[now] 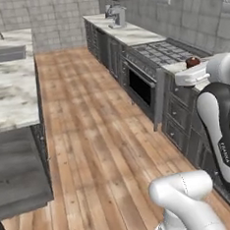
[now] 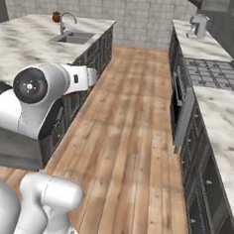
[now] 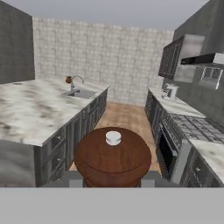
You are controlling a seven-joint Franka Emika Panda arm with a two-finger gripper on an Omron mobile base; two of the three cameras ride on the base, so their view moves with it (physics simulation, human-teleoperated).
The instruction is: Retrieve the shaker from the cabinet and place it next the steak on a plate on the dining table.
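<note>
Pincer: the gripper (image 3: 112, 183) is clenched on the shaker (image 3: 113, 156), one dark finger (image 3: 75, 183) on each side.
Shaker: brown and round, seen from above its top, with a small white knob in the middle. In the left base view its dark red top (image 1: 193, 61) peeks up past the arm's white hand.
Below the pincer: a wood floor (image 3: 127, 116) runs away between two counters.
Left of the pincer: the dining table (image 3: 30, 109), white marble, with a sink (image 3: 78, 93) and a faucet (image 3: 77, 80) far along it.
Right of the pincer: a stove (image 3: 194, 127) and a black oven (image 3: 165, 151).
Up high on the right: the cabinet (image 3: 171, 57), grey, well away from the pincer.
</note>
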